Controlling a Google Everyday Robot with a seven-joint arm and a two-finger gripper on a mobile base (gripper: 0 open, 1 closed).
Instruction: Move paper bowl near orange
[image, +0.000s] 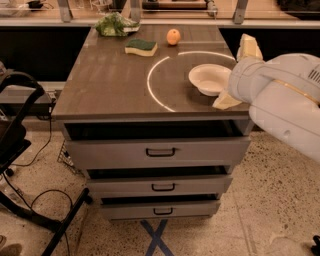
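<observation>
The paper bowl (210, 78) is off-white and shallow and sits upright on the right part of the cabinet top. The orange (173, 36) lies near the far edge, well apart from the bowl. My gripper (231, 74) comes in from the right on a white arm and sits at the bowl's right rim. One cream finger (248, 47) is beyond the bowl and the other (226, 101) is nearer the front edge. They are spread wide and hold nothing.
A yellow sponge with a green top (141, 47) lies left of the orange. A green leafy bag (116, 25) is at the far left corner. The grey cabinet top (110, 80) has a white ring marking and drawers (160, 151) below. A black chair (15, 125) stands left.
</observation>
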